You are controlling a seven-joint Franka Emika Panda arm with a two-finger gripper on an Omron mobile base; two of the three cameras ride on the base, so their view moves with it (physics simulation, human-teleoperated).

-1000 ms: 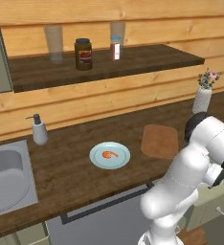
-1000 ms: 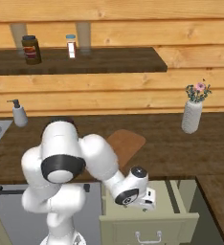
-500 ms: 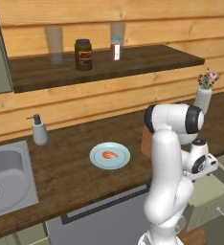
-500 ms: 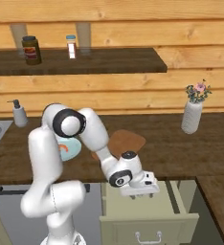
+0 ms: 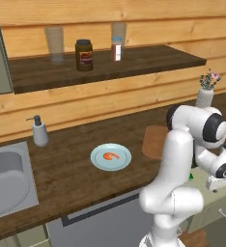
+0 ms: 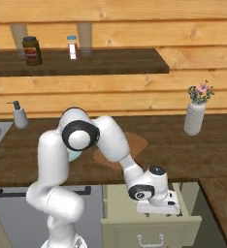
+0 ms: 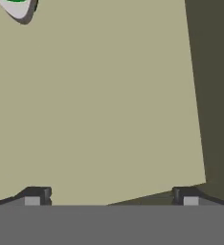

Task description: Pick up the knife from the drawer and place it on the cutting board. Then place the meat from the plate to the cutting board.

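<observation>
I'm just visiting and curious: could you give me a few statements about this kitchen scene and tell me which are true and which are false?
1. The meat lies on the plate. True.
2. The end effector grips the knife. False: its fingers stand wide open and empty, the knife off to one side.
3. The drawer is pulled open. True.
4. The cutting board carries the knife. False: the board is bare.
5. A vase of flowers stands on the counter. True.

Open drawer, bare floor under the hand

The drawer [image 6: 183, 193] floor lies clear between the wide-apart fingertips [image 7: 35, 195]; the knife [image 7: 18, 6] sits well off at one edge. The drawer's walls hem the sides.
</observation>
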